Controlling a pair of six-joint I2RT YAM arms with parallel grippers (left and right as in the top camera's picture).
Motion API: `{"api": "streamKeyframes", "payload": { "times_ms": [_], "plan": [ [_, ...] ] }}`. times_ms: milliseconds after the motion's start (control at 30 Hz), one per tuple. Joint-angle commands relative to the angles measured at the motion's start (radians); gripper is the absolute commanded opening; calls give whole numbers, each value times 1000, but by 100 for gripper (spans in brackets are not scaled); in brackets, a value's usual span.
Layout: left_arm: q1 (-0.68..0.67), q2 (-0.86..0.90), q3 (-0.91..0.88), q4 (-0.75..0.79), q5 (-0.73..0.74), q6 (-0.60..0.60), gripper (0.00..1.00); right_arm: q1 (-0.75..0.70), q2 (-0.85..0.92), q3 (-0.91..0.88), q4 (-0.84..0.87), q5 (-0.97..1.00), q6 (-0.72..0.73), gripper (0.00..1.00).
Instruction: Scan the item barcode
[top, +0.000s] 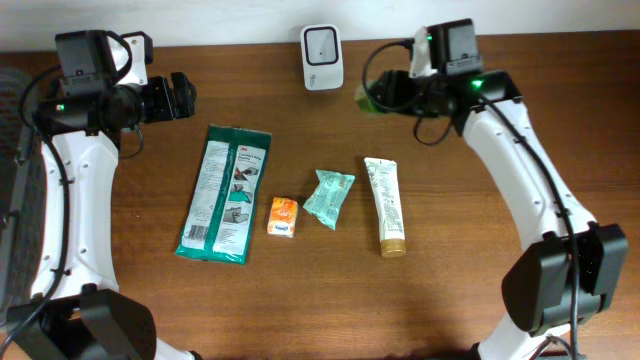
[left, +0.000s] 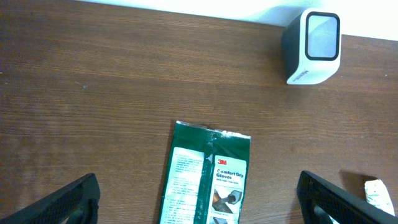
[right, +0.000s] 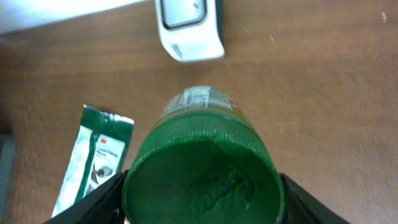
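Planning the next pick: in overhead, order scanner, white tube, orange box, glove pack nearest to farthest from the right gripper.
From the right gripper, holding the green bottle:
1. Scanner, back edge.
2. White tube, row's right end.
3. Orange box, mid-row.
4. Glove pack, row's left end.

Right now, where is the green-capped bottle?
The green-capped bottle is clamped in the right gripper; in the overhead view it is near the table's far edge, just right of the white scanner.
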Motion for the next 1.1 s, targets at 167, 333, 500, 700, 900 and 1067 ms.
{"api": "streamKeyframes", "payload": {
  "times_ms": [167,333,500,700,900,1067],
  "plan": [
    [0,-10,21,2,11,4,99,110,-5,27,-96,130,51,57],
    [0,-10,21,2,11,4,99,107,-5,27,-321,-47,147,58],
    [0,-10,21,2,11,4,99,93,-5,27,-365,-225,260,46],
    [0,-10,21,2,11,4,99,93,-5,27,-459,-264,725,47],
    [0,-10,21,2,11,4,99,93,-5,27,-364,-382,905,40],
    [0,-10,21,2,11,4,99,93,-5,27,-271,-510,1059,41]
  ]
}}
